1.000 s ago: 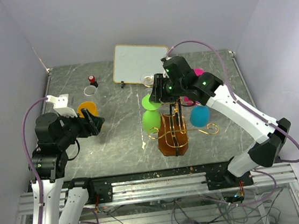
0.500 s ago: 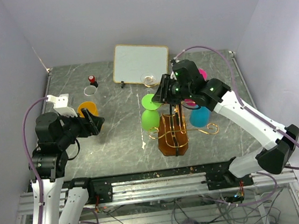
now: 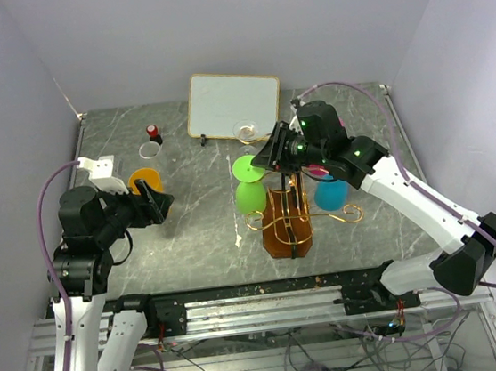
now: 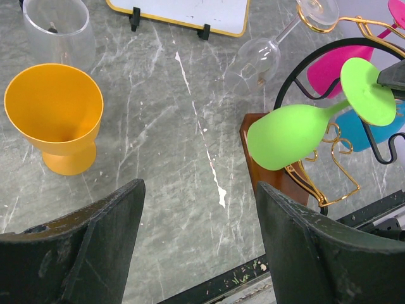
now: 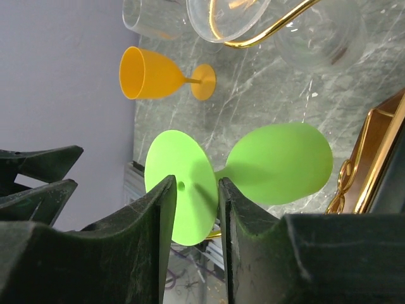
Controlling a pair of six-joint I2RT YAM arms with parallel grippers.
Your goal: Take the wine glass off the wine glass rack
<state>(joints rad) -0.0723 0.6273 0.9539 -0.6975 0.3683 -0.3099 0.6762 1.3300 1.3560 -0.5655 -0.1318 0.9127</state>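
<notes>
From where I stand, the right hand (image 3: 267, 158) has its fingers (image 5: 243, 221) still part open at the edge of the flat round foot of the lime-green plastic wine glass (image 3: 250, 197). The glass hangs tilted, bowl downward, just beside the left of the brown wooden violin-shaped rack with gold wire arms (image 3: 287, 228). I can't tell whether its stem touches a wire. The left hand (image 3: 153, 201) hovers well apart over the grey marbled table (image 3: 191, 237), fingers spread wide, near an upright orange plastic goblet (image 4: 54, 114).
</notes>
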